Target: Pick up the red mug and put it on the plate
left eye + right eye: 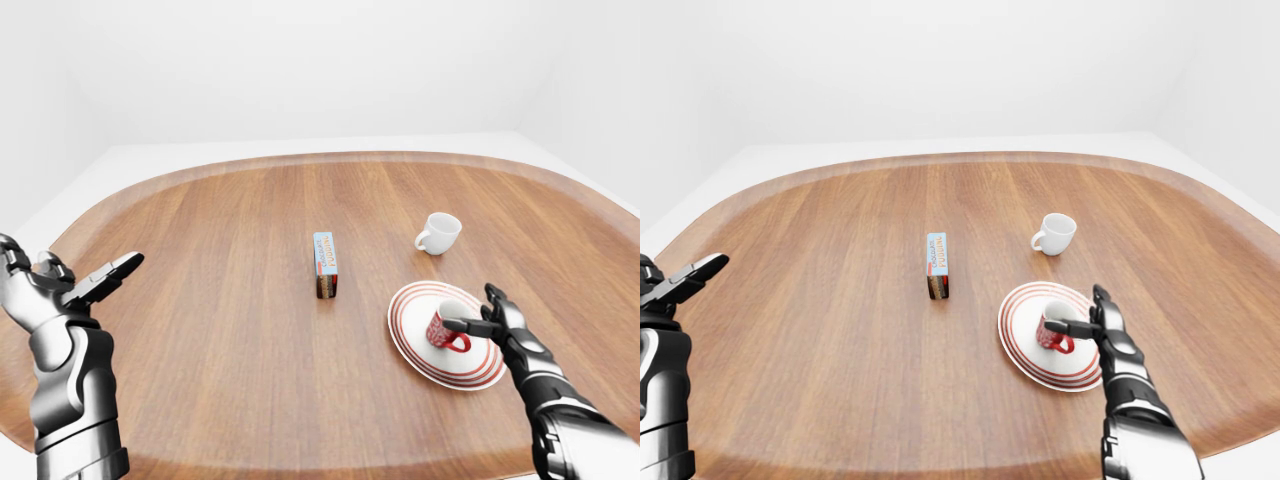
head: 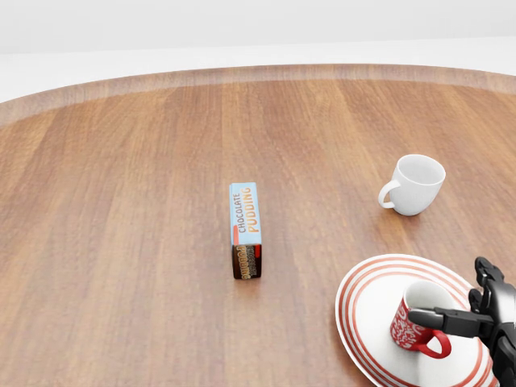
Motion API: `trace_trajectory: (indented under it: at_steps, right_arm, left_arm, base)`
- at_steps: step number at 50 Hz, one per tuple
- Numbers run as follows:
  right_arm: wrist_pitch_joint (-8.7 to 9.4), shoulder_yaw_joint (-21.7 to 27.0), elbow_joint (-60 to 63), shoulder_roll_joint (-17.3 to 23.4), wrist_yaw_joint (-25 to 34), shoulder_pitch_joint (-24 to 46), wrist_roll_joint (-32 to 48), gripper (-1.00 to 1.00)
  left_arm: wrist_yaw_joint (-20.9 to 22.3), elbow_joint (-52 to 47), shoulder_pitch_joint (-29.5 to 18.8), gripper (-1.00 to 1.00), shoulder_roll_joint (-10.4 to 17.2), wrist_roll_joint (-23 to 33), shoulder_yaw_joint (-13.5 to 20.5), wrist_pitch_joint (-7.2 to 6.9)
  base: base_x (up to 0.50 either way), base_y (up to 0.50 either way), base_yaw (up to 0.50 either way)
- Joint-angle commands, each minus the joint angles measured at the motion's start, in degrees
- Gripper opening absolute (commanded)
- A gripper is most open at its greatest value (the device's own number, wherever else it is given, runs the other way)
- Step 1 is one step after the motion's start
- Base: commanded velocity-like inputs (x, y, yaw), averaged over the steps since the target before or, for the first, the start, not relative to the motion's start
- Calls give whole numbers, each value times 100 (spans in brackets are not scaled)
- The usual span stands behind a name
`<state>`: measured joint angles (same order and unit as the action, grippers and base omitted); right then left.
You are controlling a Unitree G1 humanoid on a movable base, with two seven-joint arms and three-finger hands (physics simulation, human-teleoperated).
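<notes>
The red mug (image 2: 411,326) with white markings stands upright on the red-striped white plate (image 2: 367,302) at the lower right of the head view, its handle toward the bottom right. My right hand (image 2: 463,310) is just right of the mug, fingers spread; one finger (image 2: 443,317) reaches across to the mug's rim, and the others stand apart from it. My left hand (image 1: 88,272) is raised at the far left of the left-eye view, open and empty, far from the mug.
A white mug (image 2: 415,184) stands above the plate in the head view. A chocolate pudding box (image 2: 245,226) lies near the middle of the round wooden table (image 2: 121,242). The table's edge runs close below the plate in the left-eye view.
</notes>
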<state>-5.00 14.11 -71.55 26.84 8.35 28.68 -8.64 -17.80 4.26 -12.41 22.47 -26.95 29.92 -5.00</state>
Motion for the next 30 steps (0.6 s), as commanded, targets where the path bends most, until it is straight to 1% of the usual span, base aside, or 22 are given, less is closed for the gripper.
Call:
trace_trajectory:
  at_steps: [1, 3, 4, 5, 6, 7, 10, 16, 21, 25, 30]
  right_arm:
    - [0, 70, 1618, 113, 68, -209, -212, 100]
    - [0, 165, 2776, 88, 16, -512, -228, 100]
    - [156, 235, 3367, 66, -8, -667, -213, 100]
    - [669, 337, 4220, 46, -31, -869, -233, 100]
    - [859, 426, 4529, 2, -21, -941, -182, 100]
    - [1000, 521, 4946, -21, -5, -1015, -157, 100]
    - [1000, 685, 5623, -112, -7, -1129, 25, 100]
    - [1000, 882, 6260, -213, -3, -1222, 226, 100]
    - [1000, 1008, 6734, -240, -83, -1252, 216, 100]
    - [1000, 1132, 7379, -239, -63, -1324, 142, 100]
    - [1000, 1211, 7720, -251, -42, -1337, 129, 100]
  left_arm:
    - [-8, 0, 0, 100, -3, -3, -8, 0]
    - [-13, -27, 6, 100, -5, -4, -8, 0]
    - [-13, -33, 8, 100, -7, -6, -6, 0]
    - [-15, -42, 12, 100, -9, -6, -4, 0]
    - [-15, -47, 12, 100, -11, -7, -4, 0]
    - [-17, -75, 20, 100, -14, -14, -2, 0]
    - [-19, -112, 26, 100, -17, -19, 7, 0]
    - [-11, -116, 32, 100, -23, -19, 19, 0]
    - [-8, -106, 29, 100, -19, -21, 19, 0]
    - [-4, -114, 34, 100, -18, -26, 23, 0]
    - [-9, -126, 33, 100, -17, -28, 24, 0]
  base:
    - [0, 0, 0]
    - [0, 0, 0]
    - [0, 0, 0]
    - [0, 0, 0]
    - [0, 0, 0]
    - [0, 0, 0]
    - [0, 0, 0]
    - [0, 0, 0]
    - [0, 0, 0]
    - [0, 0, 0]
    - [0, 0, 0]
